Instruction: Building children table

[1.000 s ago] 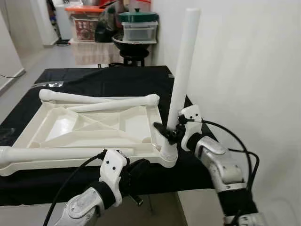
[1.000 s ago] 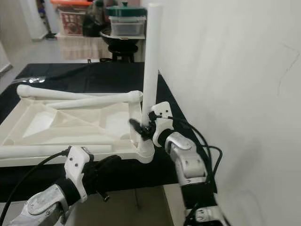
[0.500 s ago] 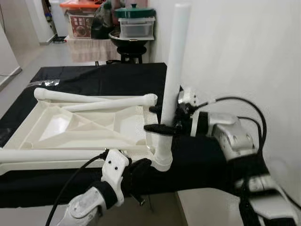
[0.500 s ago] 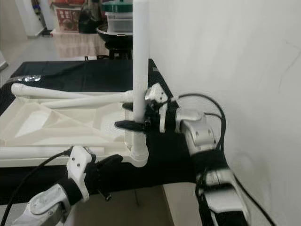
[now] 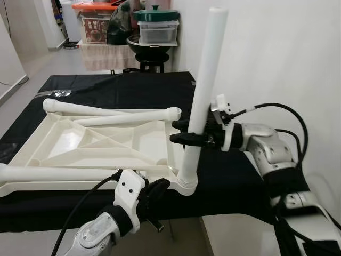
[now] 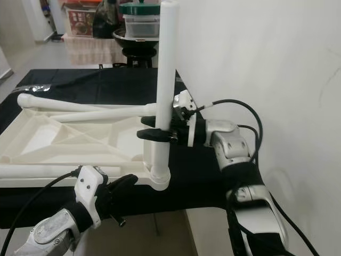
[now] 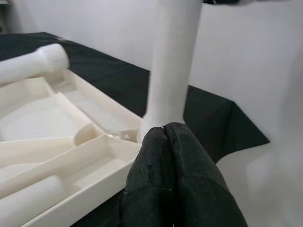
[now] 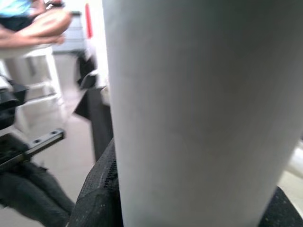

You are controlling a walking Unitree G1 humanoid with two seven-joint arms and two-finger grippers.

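**Inspector A:** Change since half a second ago: the right gripper (image 5: 184, 132) has kept its grip on the upright leg (image 5: 204, 90) at about the same height as then, well above its spot low by the socket a second ago. The leg itself now leans slightly at the top, much as it did a second ago, where it stood nearly plumb in between.

**Inspector B:** State of the jaws?

**Inspector A:** Right jaws closed around the leg, one finger on either side of the shaft. Left gripper (image 5: 154, 193) has its jaws pressed together on nothing, resting against the near edge of the tabletop (image 5: 101, 144) just beside the corner socket (image 5: 186, 184).

**Inspector B:** Meaning for the task?

**Inspector A:** My judgement: the leg is seated in the corner socket and is being turned or steadied home, the left gripper bracing the tabletop. One leg of the set is up; two loose legs (image 5: 112, 113) lie crossed along the far edge of the inverted tabletop, and another leg (image 5: 64, 173) lies along the near edge.

**Inspector B:** Surroundings and obstructions?

**Inspector A:** Tabletop lies upside down on the black-covered counter (image 5: 133, 88). A white wall (image 5: 277, 58) runs close beside the right arm, limiting elbow room. The gripper's cable (image 5: 277, 109) loops near the leg. A stool with stacked containers (image 5: 155, 29) stands well behind, clear of the work.
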